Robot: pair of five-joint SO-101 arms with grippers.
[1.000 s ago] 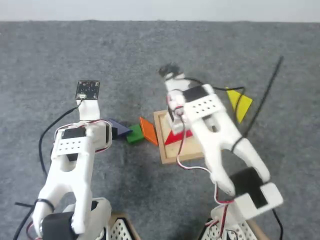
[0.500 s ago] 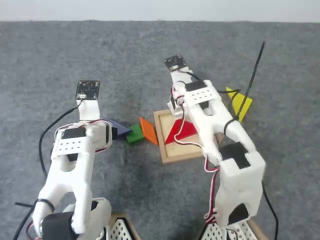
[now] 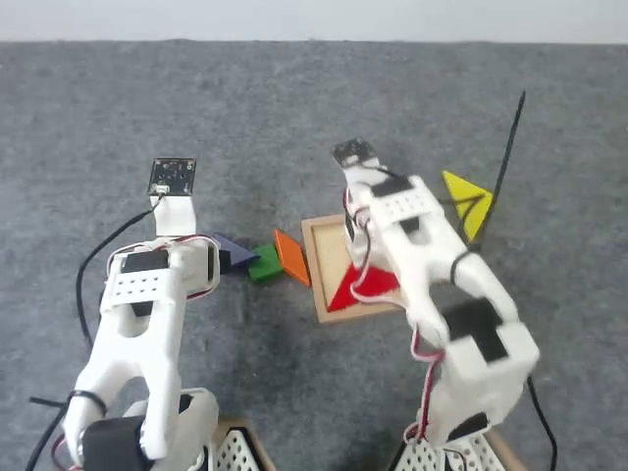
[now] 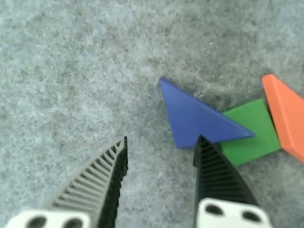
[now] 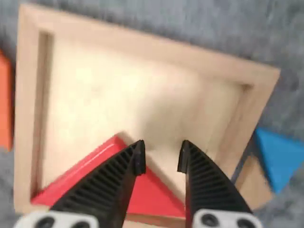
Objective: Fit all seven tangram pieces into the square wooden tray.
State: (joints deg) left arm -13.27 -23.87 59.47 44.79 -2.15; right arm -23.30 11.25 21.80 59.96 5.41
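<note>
Grey felt-like tabletop (image 3: 98, 98), both arms over it. Your left pincer (image 4: 161, 156) stands wide open with bare felt between its fingers, gripping no piece. One fingertip sits at the edge of the dark blue triangle (image 4: 194, 118). That triangle's tip touches the green square (image 4: 249, 130), and the orange parallelogram (image 4: 287, 114) lies just beside the square. The parallelogram's other side is close against the square wooden tray (image 3: 319, 265). One piece is in the tray: the red triangle (image 3: 358, 287), flat, long edge along the near rim. Your right pincer (image 5: 159, 152) is over the tray, open by a narrow gap and holding nothing, tips at the red triangle's apex. Light blue triangle (image 5: 280, 152) lies on the felt just outside the tray's rim. Yellow triangle (image 3: 469, 196) lies farther right, apart from the tray.
</note>
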